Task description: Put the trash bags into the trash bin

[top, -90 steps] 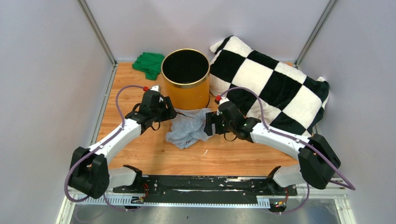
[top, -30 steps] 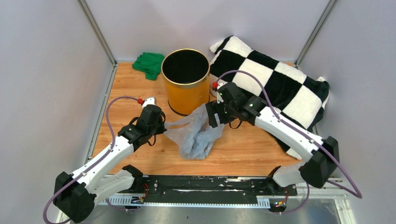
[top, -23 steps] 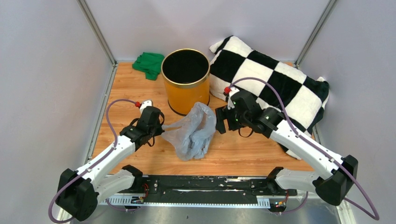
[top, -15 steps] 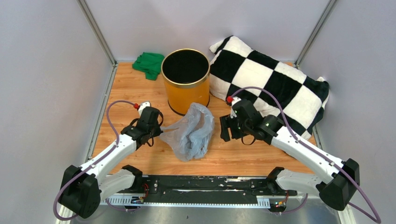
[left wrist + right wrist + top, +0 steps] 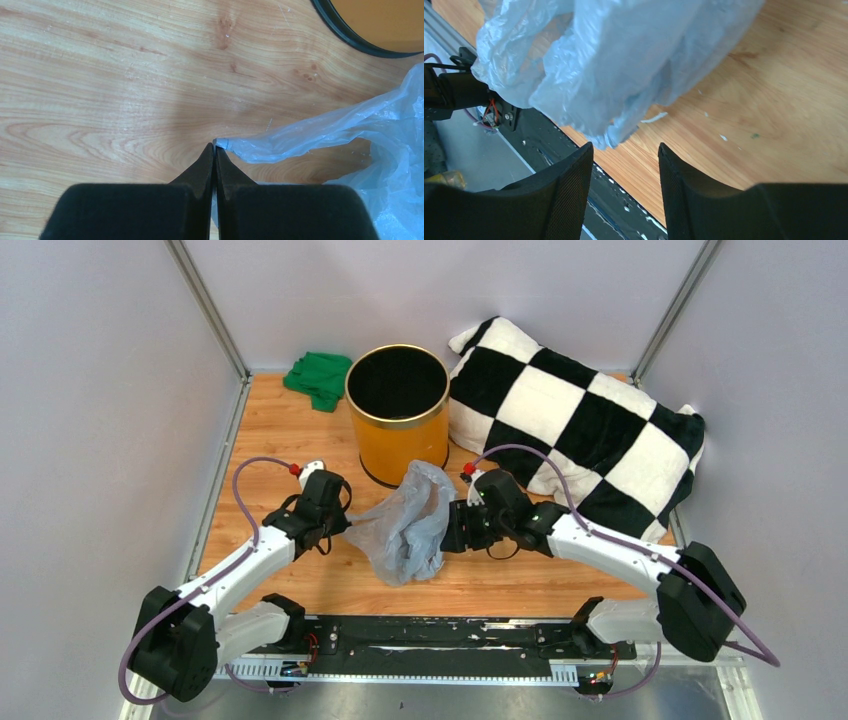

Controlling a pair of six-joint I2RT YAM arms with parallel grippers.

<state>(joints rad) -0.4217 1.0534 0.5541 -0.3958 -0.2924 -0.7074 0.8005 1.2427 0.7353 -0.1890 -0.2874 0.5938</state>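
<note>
The trash bag [image 5: 408,528], thin pale blue-grey plastic, lies crumpled on the wooden table in front of the orange trash bin [image 5: 400,445]. My left gripper [image 5: 341,524] is shut on a stretched corner of the bag [image 5: 320,134], pinched at the fingertips of the left gripper [image 5: 215,146]. The bin's dark base ring [image 5: 350,41] shows at the top right of the left wrist view. My right gripper [image 5: 450,530] sits low against the bag's right side. Seen from the wrist, the right gripper [image 5: 625,148] is open with nothing between its fingers, and the bag [image 5: 614,60] bulges just beyond them.
A black-and-white checkered pillow [image 5: 590,430] fills the right back of the table. A green cloth [image 5: 320,377] lies at the back left beside the bin. The black mounting rail [image 5: 430,635] runs along the near edge. Grey walls and metal posts enclose the table.
The right gripper let go of the bag's top, swung off to the right, then came back low against the bag's right side with its jaws narrower. The left gripper closed on the bag.
</note>
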